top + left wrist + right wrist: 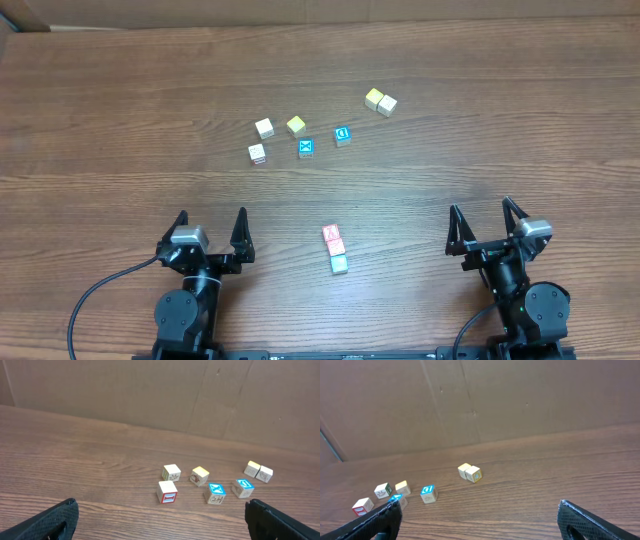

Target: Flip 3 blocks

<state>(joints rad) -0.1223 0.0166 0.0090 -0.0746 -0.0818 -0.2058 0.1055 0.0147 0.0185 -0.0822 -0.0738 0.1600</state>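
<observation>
Presently, the brown wood-grain table (pixel 120 110) is backed by a cardboard wall (pixel 125 390). Three blocks (pixel 336 248) stand touching in a short row near the front, between the arms. Both the left gripper (pixel 211 218) and the right gripper (pixel 482 210) have jaws spread wide, holding nothing. Other cubes (pixel 300 140) lie scattered farther back.

Jaws of the right gripper (pixel 479 507) stand wide apart above the counter (pixel 545 465) — two touching pale cubes (pixel 473 474) ahead, a blue-faced cube (pixel 427 493) leftward.
</observation>
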